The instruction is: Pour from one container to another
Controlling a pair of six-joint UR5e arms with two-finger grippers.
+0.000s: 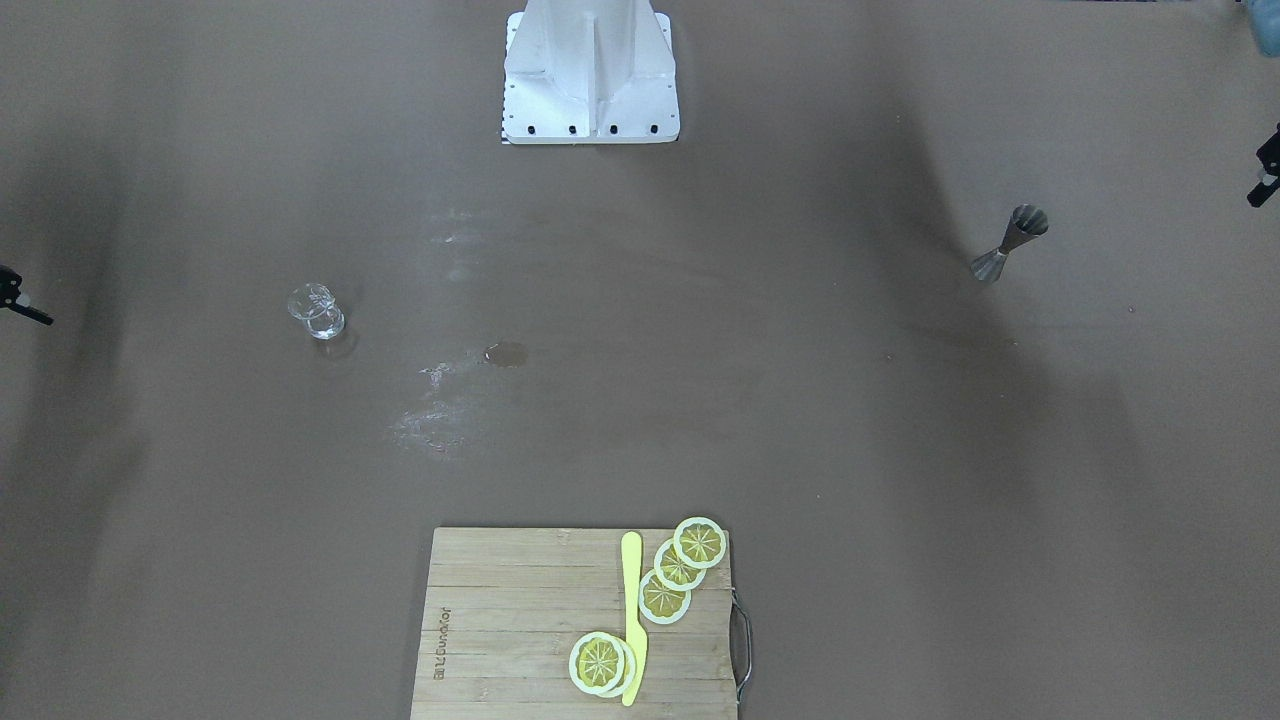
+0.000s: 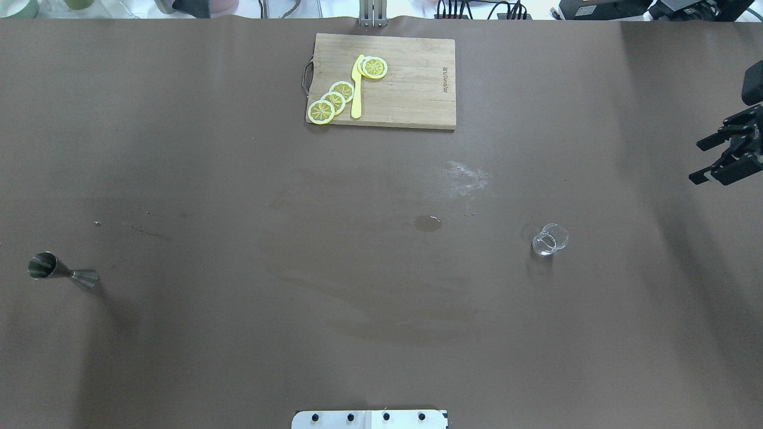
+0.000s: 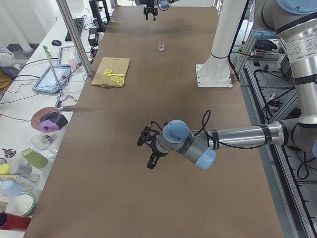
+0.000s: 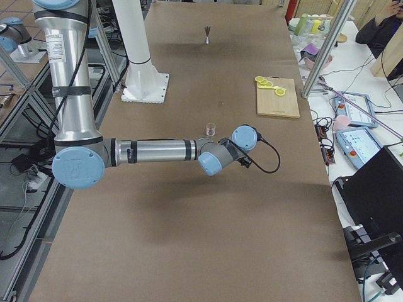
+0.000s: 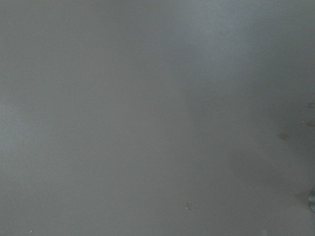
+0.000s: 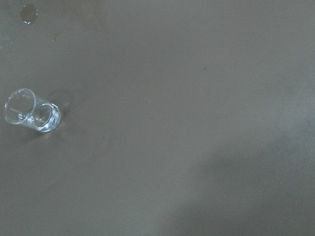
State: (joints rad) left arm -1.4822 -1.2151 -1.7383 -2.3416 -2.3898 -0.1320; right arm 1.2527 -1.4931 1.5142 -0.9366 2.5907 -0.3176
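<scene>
Jigger [image 2: 62, 273]: you are looking at a small grey steel piece with an hourglass shape, two cones meeting at a narrow waist. It is standing upright on the brown table [image 2: 238, 333], far out on the robot's left side, with the dark mouth of its upper cone facing up. Nothing is touching it. Whether it is holding any liquid is not showing.

Tumbler [image 2: 549, 239]: you are seeing a small clear glass with patterned walls and a thick, bright base. It is standing upright on the robot's right half of the table, well apart from the jigger. A small wet spot [image 2: 428, 223] is lying on the table between the two, nearer the glass.

Right gripper [image 2: 695, 161]: it is hanging at the right edge of the overhead view, beyond the tumbler, with its two black fingers spread apart and gripping nothing.

Left gripper [image 3: 146, 153]: it is hovering over bare table on the near arm in the left side view. You can tell from these views that its fingers are spread.

Cutting board [image 2: 411, 77]: the wooden board is lying at the far middle edge of the table, carrying a yellow knife [image 2: 357, 89] and lemon slices [image 2: 332, 101].
</scene>
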